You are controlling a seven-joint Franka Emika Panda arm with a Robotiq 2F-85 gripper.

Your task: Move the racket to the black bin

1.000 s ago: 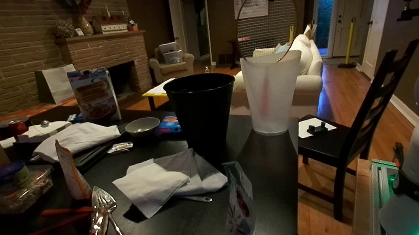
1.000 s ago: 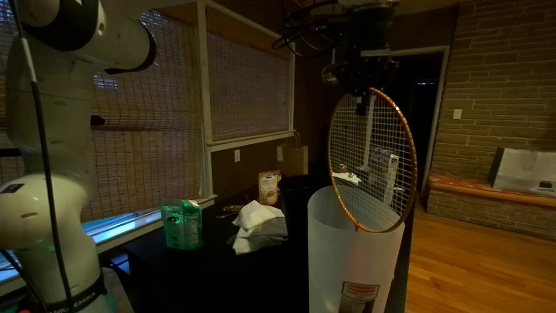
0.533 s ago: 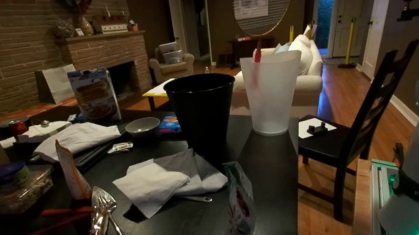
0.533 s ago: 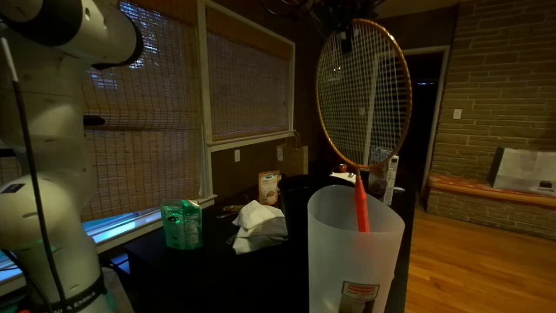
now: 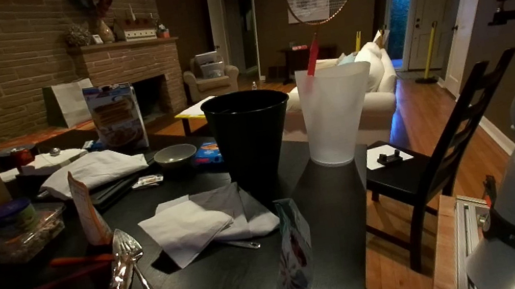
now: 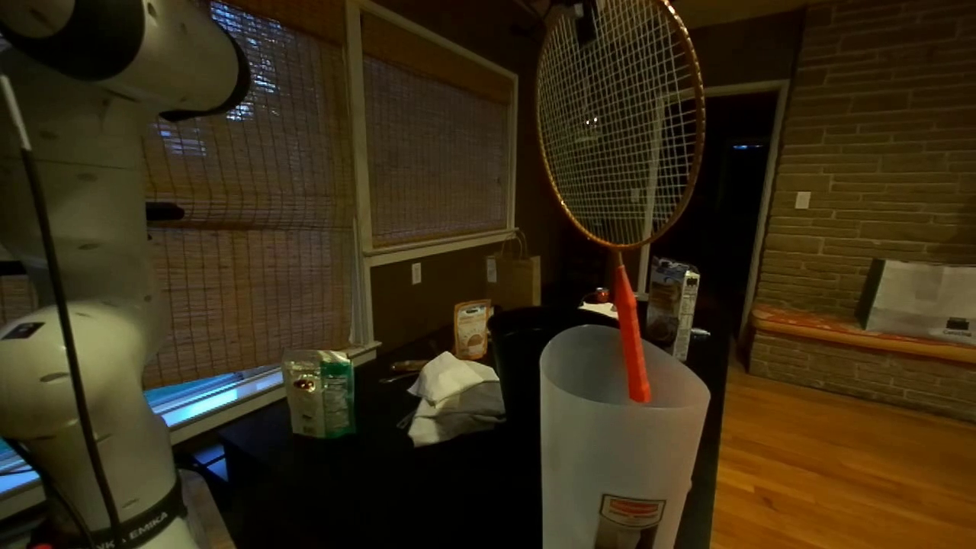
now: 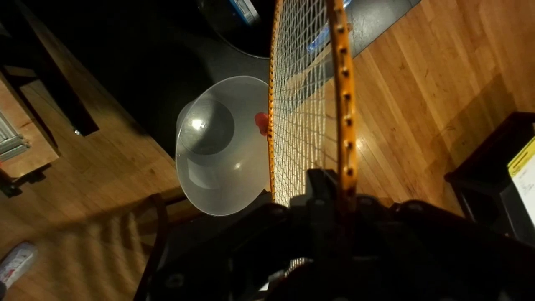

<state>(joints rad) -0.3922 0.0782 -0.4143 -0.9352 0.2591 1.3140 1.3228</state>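
Observation:
The racket has an orange rim, pale strings and a red handle [image 6: 631, 335]; it hangs head up in both exterior views [image 5: 312, 55]. My gripper [image 7: 334, 190] is shut on the top of its rim [image 7: 345, 96]; one black finger [image 6: 585, 23] shows against the strings. The gripper is out of view above in an exterior view. The handle's lower end is at the mouth of the translucent white bin [image 5: 336, 116], faintly visible through its wall. The black bin [image 5: 250, 135] stands beside the white one, also in an exterior view [image 6: 509, 358], partly hidden behind it.
The dark table [image 5: 324, 237] also holds napkins [image 5: 207, 219], a standing pouch [image 5: 295, 267], a bowl [image 5: 175, 156] and a cereal box [image 5: 114, 116]. A black chair [image 5: 415, 192] stands by the table edge. The white bin also shows in the wrist view [image 7: 221, 179].
My gripper and the racket have risen; the red handle has come mostly out of the white bin. The racket has lately shifted a little. The base light went from green to white.

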